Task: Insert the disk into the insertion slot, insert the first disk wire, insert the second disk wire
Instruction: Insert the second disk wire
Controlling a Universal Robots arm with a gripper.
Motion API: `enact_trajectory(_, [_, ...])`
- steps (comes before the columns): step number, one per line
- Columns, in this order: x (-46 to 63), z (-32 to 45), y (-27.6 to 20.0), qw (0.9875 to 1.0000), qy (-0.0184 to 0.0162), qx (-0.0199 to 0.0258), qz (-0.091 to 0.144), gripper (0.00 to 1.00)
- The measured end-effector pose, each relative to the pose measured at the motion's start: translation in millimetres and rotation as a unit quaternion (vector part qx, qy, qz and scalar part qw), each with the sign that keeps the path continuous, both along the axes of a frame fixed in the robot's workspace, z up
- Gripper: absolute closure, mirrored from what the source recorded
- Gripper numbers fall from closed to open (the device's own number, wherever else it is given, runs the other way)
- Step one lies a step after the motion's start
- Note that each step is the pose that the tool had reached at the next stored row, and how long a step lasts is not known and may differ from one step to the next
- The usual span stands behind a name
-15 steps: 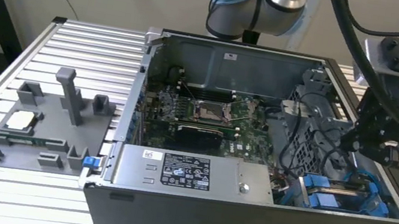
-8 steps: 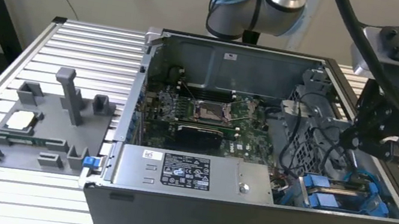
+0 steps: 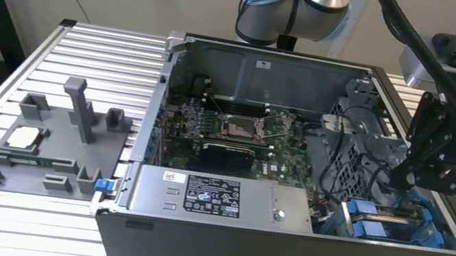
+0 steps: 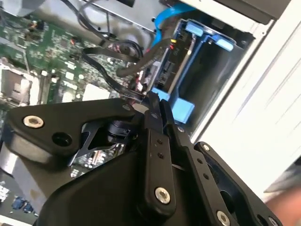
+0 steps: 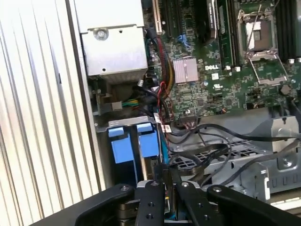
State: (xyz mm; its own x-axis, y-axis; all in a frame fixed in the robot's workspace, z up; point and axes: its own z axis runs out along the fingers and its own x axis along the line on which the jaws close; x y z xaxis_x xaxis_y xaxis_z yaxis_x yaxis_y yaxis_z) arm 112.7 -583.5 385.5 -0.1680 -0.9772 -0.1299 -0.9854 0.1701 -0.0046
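Note:
The disk point(image 4: 165, 66) sits edge-on in its blue carrier point(image 4: 183, 110) inside the insertion slot point(image 4: 211, 70), at the front corner of the open computer case on the exterior view's right point(image 3: 393, 222). Red, yellow and black wires point(image 4: 160, 47) reach the disk's end. My gripper point(image 4: 154, 101) hovers just above the slot, fingers pressed together on the end of a flat black wire point(image 4: 108, 75). It also shows above the blue tabs point(image 5: 123, 141) as gripper point(image 5: 168, 172) and, in the exterior view, as gripper point(image 3: 405, 177).
A grey labelled power-supply box point(image 3: 216, 197) fills the case front beside the slot. The motherboard point(image 3: 228, 128) lies behind it and a perforated metal cage point(image 3: 363, 151) with loose black cables stands under my wrist. A grey fixture point(image 3: 50, 140) rests on the slatted table.

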Motion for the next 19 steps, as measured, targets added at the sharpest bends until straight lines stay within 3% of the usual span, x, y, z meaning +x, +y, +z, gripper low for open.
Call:
enact_trajectory(4, [0.0, -0.2, 0.0, 1.0000, 0.0000, -0.0007, 0.000, 1.00])
enact_trajectory(9, [0.0, -1.8, 0.0, 0.9996, 0.0000, -0.0273, 0.000, 1.00])
enact_trajectory(12, [0.0, -4.4, 0.0, 0.9993, 0.0001, -0.0386, 0.000, 1.00])
enact_trajectory(16, [0.0, -10.9, 1.0, 0.9992, -0.0015, -0.0395, 0.000, 1.00])
enact_trajectory(19, [0.0, -14.7, 4.6, 0.9992, -0.0060, -0.0393, 0.000, 1.00])
